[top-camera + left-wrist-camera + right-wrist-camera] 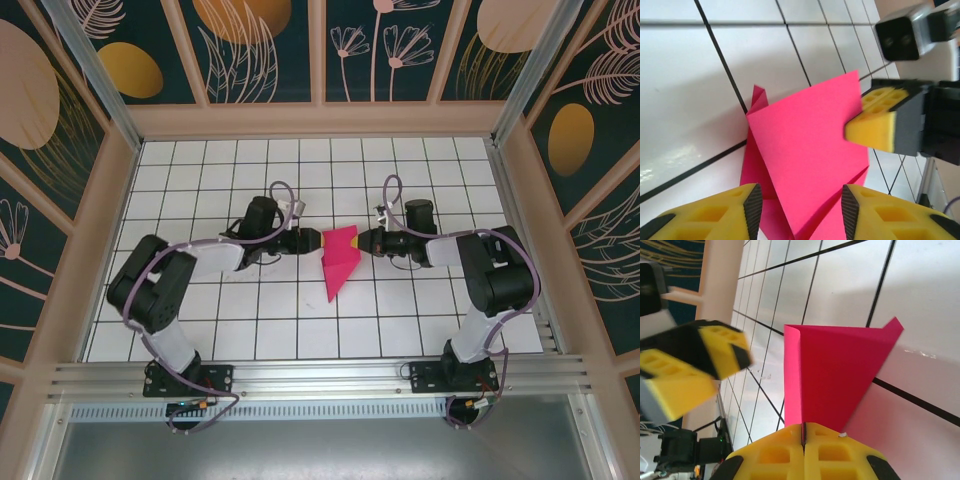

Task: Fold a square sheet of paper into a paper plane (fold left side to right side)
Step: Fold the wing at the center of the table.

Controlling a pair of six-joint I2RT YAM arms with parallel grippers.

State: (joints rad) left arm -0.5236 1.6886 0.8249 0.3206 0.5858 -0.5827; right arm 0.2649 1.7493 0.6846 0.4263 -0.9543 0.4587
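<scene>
The square sheet of paper (338, 260), magenta-pink and partly folded into a pointed shape, lies mid-table with its tip toward the near edge. Its upper flap stands raised off the tiles. My right gripper (362, 241) is shut on the right edge of that flap; in the right wrist view the gripper (803, 431) pinches the paper (840, 370) between closed yellow fingers. My left gripper (314, 241) is at the paper's left side. In the left wrist view it (801, 202) stands open, the paper (805, 150) between and beyond its fingers without touching the pads. The right gripper's fingers (872, 132) show at the flap's edge.
White tiled tabletop (220, 320) with black grid lines, walled by patterned panels (320, 50) at the back and sides. A metal rail (320, 375) runs along the near edge by the arm bases. The left gripper's fingers (695, 365) show blurred in the right wrist view.
</scene>
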